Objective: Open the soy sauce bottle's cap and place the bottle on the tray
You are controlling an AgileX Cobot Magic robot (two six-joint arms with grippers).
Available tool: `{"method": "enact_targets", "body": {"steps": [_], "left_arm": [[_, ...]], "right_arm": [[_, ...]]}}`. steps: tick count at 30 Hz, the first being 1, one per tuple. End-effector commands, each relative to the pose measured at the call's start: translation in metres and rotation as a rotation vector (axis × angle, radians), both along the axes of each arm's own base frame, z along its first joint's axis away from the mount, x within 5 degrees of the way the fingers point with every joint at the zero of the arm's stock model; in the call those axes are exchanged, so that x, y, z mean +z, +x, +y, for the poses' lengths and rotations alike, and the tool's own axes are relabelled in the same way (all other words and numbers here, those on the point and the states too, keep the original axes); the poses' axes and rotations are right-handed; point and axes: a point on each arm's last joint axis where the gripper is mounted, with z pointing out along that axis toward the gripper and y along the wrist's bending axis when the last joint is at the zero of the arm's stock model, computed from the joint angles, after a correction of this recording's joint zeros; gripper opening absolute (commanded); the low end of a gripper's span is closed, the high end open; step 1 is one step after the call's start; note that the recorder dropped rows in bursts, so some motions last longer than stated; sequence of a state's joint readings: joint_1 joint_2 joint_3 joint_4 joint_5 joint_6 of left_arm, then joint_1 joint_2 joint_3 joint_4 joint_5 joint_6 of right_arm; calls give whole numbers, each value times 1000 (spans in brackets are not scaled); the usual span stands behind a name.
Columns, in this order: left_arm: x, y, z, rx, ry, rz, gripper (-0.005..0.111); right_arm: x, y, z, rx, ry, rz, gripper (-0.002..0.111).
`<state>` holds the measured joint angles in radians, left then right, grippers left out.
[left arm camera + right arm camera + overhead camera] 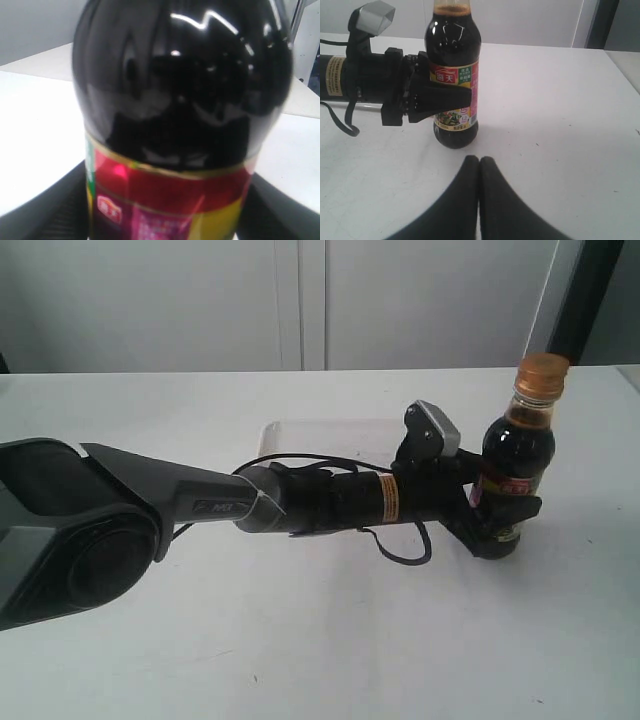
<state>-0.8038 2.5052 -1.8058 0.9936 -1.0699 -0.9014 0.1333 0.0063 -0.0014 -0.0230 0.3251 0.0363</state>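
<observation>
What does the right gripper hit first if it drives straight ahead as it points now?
Probably the soy sauce bottle, low on its body; it stands directly ahead of the closed right gripper, with bare table between. The depth of that gap is unclear.

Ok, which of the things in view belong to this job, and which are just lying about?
Belongs to the job:
- soy sauce bottle, held by the left gripper
- cap, closed on the bottle
- tray, behind the arm
- right gripper, shut, empty, near the bottle

Just lying about:
- nothing else on the table
</observation>
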Motion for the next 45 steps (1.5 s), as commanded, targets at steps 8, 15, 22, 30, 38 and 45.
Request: {"method": "enact_targets", "body": {"steps": [8,15,22,30,38,45], "left_arm": [[0,-7,-3,-58,36,-77,0],[-1,-6,-3,-52,43,-91,0],[-2,-5,-3,-43,55,-92,0],[-2,-4,-2,-36,63,-92,0],[-2,-4,-2,-36,63,-88,0],[-4,-3,-2,-24,80,-85,0]], "right_arm": [[28,2,1,3,25,-318,0],[47,-2,0,11,280,-500,0],[74,-3,1,37,334,-597,0],[128,24,6,44,271,-573,0],[163,64,12,38,127,-555,0],[166,97,16,32,-76,-494,0]]}}
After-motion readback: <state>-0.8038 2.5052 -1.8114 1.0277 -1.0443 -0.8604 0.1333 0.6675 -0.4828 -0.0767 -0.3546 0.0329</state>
